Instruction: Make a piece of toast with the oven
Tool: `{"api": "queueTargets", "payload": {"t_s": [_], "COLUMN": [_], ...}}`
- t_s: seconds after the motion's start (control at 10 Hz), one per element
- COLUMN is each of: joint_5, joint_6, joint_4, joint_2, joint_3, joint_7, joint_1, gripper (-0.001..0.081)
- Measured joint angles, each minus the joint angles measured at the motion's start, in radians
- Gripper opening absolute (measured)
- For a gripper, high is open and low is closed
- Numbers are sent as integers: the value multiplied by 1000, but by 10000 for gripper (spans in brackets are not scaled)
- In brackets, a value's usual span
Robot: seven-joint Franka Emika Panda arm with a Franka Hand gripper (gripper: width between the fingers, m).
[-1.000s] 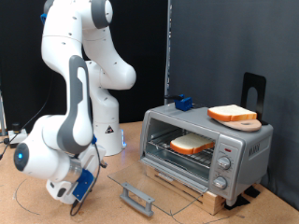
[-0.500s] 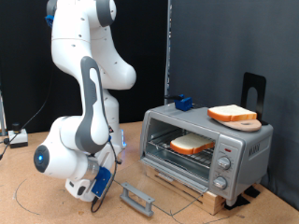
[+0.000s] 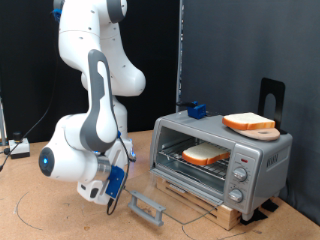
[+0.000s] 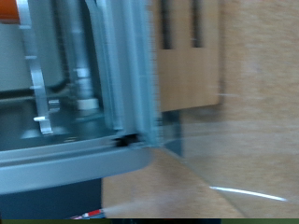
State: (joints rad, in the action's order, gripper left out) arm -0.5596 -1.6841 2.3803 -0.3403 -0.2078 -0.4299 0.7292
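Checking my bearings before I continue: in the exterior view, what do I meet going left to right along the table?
Gripper → handle of the open oven door → piece of toast on the rack inside the oven → oven knobs.

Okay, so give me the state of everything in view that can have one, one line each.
oven: door folded down open, glass flat.
piece of toast: lying on the rack inside.
second slice: resting on the oven's top.
gripper: low, beside the door handle, holding nothing visible.
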Motion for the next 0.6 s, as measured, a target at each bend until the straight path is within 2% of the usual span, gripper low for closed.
{"api": "queueTargets", "payload": {"t_s": [0.3, 0.6], "joint_5": [-16, -28], "joint_6": [90, 107], "joint_4": [1, 11], "joint_2": [66, 94], "joint_3": [0, -35], "joint_7": [5, 95], "joint_1": [21, 1], "gripper": [807, 807]}}
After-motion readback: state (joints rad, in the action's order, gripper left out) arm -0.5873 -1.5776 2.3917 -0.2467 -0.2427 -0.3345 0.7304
